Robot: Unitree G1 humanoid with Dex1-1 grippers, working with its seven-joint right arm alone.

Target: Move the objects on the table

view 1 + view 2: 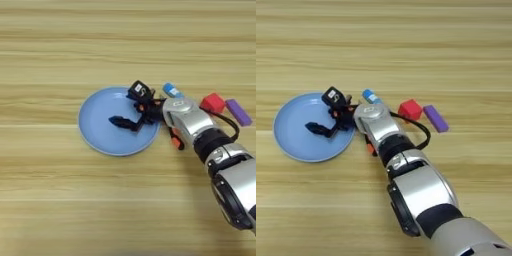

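Observation:
A round light-blue plate (pixel 99 131) lies left of centre on the wooden table (pixel 125 45). My right gripper (pixel 129 106) hovers over the plate's right half, open, its two black fingers spread wide with nothing between them. The blue glue-stick tube (pixel 172 90) lies just behind my wrist, partly hidden by it. A small red cube (pixel 213 103) sits to the right of the tube, and the purple block (pixel 238 111) lies just right of the cube. In the right eye view the plate (pixel 291 135) and gripper (pixel 323 112) sit further left.
My silver forearm (pixel 416 190) runs from the bottom right up to the plate, crossing the table in front of the cube. A black cable (pixel 418 131) loops beside the wrist near the red cube (pixel 410 109).

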